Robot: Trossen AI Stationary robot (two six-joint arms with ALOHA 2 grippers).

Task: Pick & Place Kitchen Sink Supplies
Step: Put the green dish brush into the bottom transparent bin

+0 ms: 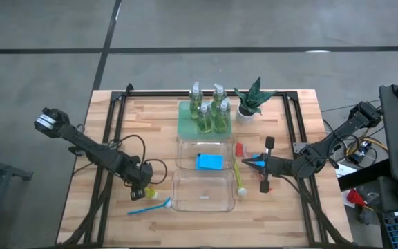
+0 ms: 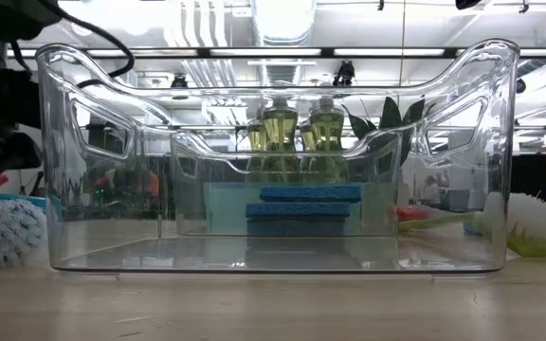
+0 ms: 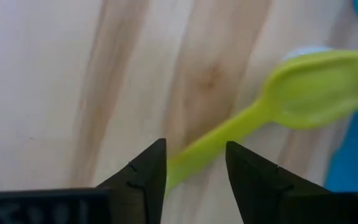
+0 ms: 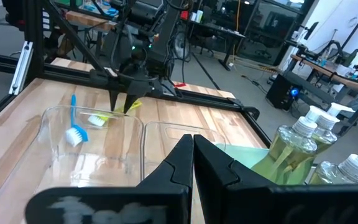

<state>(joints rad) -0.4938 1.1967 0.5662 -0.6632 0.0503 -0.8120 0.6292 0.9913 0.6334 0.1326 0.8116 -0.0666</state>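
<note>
Wooden counter (image 1: 116,214) carries two clear bins (image 1: 203,191), the nearer one empty, the farther holding blue sponges (image 1: 210,161); four soap bottles (image 1: 210,111) stand on a green tray behind. A yellow brush (image 3: 260,121) lies at the counter's left front, its thin handle between the parted jaws of the left gripper (image 3: 194,168), not yet clamped. Such a slim handle could be missed or pivot when squeezed, and be swept against the blue brush (image 1: 149,207). The right gripper (image 4: 192,152), jaws closed on nothing, waits beside the bins. No writing can be read.

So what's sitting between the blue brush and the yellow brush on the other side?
From above, the empty clear bin lies between the blue brush and the yellow brush; the low view shows it too.
</note>
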